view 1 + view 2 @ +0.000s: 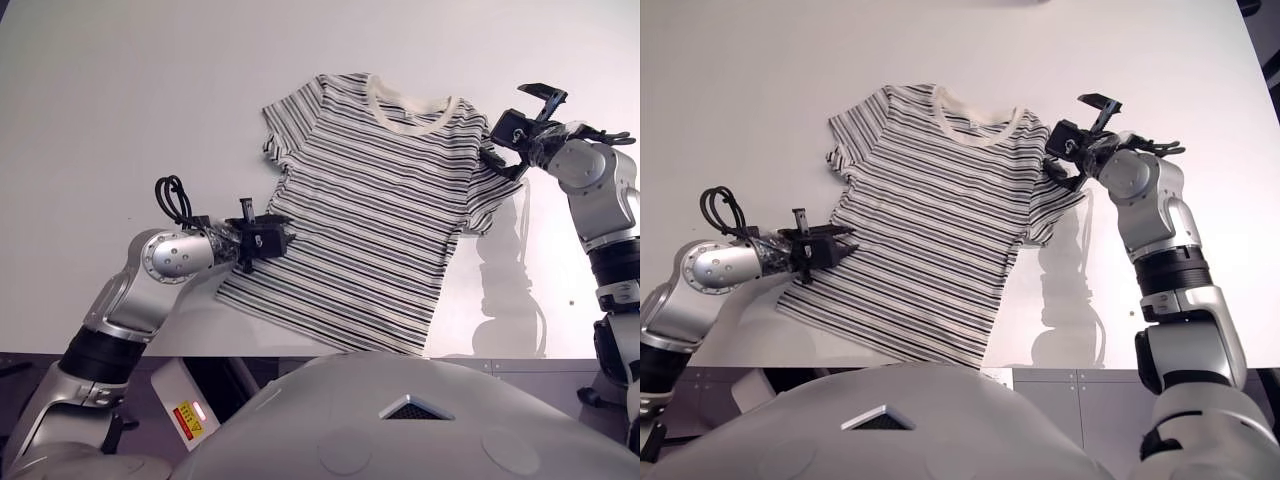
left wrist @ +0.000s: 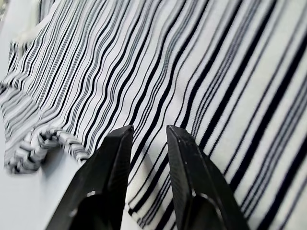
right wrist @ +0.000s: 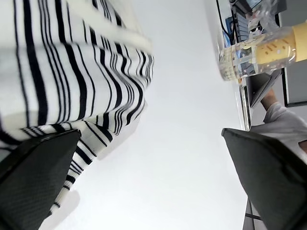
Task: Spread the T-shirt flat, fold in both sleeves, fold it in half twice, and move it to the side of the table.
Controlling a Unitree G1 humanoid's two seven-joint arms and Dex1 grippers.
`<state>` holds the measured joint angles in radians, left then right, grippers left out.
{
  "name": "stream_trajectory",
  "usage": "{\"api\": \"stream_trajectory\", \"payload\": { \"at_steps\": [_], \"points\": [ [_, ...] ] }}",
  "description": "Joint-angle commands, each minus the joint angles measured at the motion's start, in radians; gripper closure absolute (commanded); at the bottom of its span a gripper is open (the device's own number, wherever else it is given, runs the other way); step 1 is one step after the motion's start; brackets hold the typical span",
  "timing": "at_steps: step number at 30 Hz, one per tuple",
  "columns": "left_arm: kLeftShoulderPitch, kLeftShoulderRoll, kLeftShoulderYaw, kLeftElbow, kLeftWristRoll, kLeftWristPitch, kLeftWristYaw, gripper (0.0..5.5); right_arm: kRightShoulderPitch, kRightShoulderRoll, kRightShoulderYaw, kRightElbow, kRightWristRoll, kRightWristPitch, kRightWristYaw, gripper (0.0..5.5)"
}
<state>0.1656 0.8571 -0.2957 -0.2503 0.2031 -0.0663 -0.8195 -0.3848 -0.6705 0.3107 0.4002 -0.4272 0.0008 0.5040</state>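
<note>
T-shirt (image 1: 380, 210), striped, lies face up on the white bench (image 1: 120, 90) between my two arms, its collar (image 1: 410, 105) on the far side of my left jaws and about level with my right jaws, and its hem (image 1: 320, 320) nearest to me. The body looks nearly flat, though the whole shirt sits a little askew.

My left jaws are at the shirt's side edge, about halfway down the body and well above the hem corner. They stand narrowly apart with striped cloth showing through the gap and nothing pinched. Beyond them, toward the collar, the left-side sleeve (image 1: 280, 135) is bunched and curled under itself.

My right jaws are at the right-side sleeve (image 1: 490, 195) and gape wide. One is down at the sleeve's outer edge and the other is raised well clear; they hold nothing.

I judge that spreading is almost done and the sleeve folds come next. To do this well I should:

- pinch a single layer at the sleeve's edge, not a thick gather
- pull outward lightly so the bunched sleeve opens before it is folded
- keep the far side pinned so the shirt does not skew further
- lay each sleeve inward along a line parallel to the side seam
</note>
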Motion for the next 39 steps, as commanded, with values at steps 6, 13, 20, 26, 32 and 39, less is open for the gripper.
{"api": "stream_trajectory", "payload": {
  "at_steps": [6, 13, 20, 26, 32, 39],
  "points": [
    [0.188, 0.036, -0.056, -0.031, -0.038, 0.081, -0.061, 4.21, -0.225, 0.098, 0.065, 0.271, -0.075, -0.105, -0.071, 0.02],
    [0.002, -0.187, 0.064, -0.134, -0.216, 0.326, 0.095, 4.21, -0.398, 0.172, 0.118, 0.543, -0.102, -0.314, -0.104, 0.02],
    [-0.027, -0.193, 0.113, -0.153, -0.213, 0.341, 0.120, 4.21, -0.008, 0.034, -0.061, -0.314, 0.518, -0.047, 0.409, 0.02],
    [-0.044, -0.203, 0.090, -0.145, -0.162, 0.330, 0.152, 4.21, 0.290, -0.068, -0.012, -0.633, 0.609, 0.094, 0.492, 0.02],
    [-0.114, -0.242, 0.069, -0.105, -0.101, 0.358, 0.196, 4.21, 0.343, -0.123, 0.039, -0.519, 0.485, 0.015, 0.547, 0.02],
    [-0.166, -0.289, 0.027, 0.016, -0.038, 0.375, 0.243, 4.21, 0.199, -0.218, 0.067, -0.204, 0.367, -0.176, 0.660, 0.02]
  ]
}}
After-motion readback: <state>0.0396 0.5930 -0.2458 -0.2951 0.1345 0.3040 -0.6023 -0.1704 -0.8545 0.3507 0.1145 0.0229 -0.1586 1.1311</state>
